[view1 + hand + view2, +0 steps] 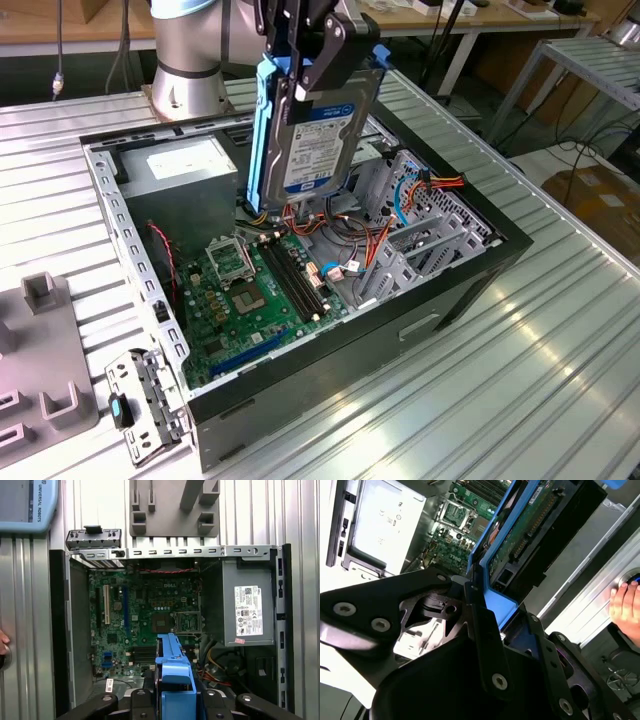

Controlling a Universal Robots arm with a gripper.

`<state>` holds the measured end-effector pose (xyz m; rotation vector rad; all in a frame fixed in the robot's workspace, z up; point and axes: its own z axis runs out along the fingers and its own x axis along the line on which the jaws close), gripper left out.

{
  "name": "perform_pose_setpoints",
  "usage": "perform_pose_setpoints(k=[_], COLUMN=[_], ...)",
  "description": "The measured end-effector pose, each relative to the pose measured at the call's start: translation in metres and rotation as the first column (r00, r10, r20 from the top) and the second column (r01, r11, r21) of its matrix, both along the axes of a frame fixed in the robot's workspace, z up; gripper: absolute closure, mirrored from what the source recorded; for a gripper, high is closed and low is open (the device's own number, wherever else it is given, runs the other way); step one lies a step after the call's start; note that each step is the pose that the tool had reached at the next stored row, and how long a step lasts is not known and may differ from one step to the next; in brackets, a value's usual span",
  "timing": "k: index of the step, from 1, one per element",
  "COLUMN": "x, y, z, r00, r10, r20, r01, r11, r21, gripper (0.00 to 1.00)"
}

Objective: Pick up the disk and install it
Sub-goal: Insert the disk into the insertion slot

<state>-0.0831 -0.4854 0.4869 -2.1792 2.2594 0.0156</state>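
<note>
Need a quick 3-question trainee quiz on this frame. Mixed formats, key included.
1. True or false: the disk is already seated in the grey drive cage.
2. What is the gripper shut on? A) the disk B) the power supply box C) a red cable
3. Fill in: the disk is held in the air above the open computer ____.

Key:
1. False. It is clamped in the gripper, above the case.
2. A
3. case
</note>
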Motion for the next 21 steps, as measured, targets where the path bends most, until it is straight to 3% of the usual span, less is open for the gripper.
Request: perform_pose_setpoints(k=[7, 21], x=[0.0, 0.0], y=[-0.0067, -0.0159], z=[0.0, -0.0001], r00=[1.0, 1.0], r10=[0.0, 0.0], r20=[0.0, 0.0], r01=[0.0, 0.0], r11=[1.0, 1.0], r21=[0.0, 0.0], gripper=[0.63, 0.63])
